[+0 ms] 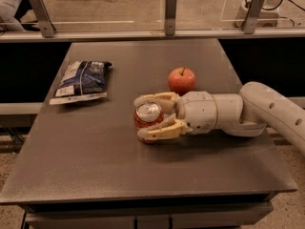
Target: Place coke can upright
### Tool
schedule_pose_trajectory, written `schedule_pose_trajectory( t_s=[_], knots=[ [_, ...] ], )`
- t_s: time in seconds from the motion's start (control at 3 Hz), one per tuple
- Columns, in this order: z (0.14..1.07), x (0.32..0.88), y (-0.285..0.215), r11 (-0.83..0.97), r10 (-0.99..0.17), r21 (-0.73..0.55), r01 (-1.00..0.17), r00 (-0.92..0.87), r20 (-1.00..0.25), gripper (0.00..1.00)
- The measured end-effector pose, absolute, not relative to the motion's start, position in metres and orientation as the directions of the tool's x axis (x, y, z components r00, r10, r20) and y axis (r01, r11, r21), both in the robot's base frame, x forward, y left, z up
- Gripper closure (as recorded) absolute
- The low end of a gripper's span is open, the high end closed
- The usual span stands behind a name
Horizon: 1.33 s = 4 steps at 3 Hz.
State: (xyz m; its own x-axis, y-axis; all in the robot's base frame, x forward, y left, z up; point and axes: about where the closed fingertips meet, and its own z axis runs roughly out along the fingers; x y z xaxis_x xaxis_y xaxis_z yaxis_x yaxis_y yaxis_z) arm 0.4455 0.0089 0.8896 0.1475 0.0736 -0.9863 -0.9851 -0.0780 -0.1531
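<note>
The coke can [148, 119] is a small red can with a silver top. It stands near the middle of the dark table [95, 161], its top tipped a little toward the camera. My gripper [143, 117] reaches in from the right, low over the table. Its two tan fingers [159, 132] are open at the can's sides, one behind it and one in front. The can's base looks to be at the table surface.
A red apple [181, 79] sits just behind the gripper's wrist, close to the arm. A dark blue chip bag [81, 80] lies at the table's left. A rail with metal posts [170, 6] runs along the back edge.
</note>
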Motion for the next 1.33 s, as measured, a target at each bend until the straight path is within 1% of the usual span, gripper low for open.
schedule_pose_trajectory(
  t_s=[0.33,0.67,1.0,1.33],
  knots=[
    [0.890,0.445,0.011,-0.082,0.074,-0.154,-0.985,0.148,-0.986,0.00],
    [0.890,0.445,0.011,-0.082,0.074,-0.154,-0.985,0.148,-0.986,0.00],
    [0.901,0.445,-0.012,-0.035,0.049,-0.186,-0.982,0.184,-0.982,0.00],
    [0.920,0.437,-0.063,0.087,-0.003,-0.232,-0.969,0.232,-0.973,0.00]
  ],
)
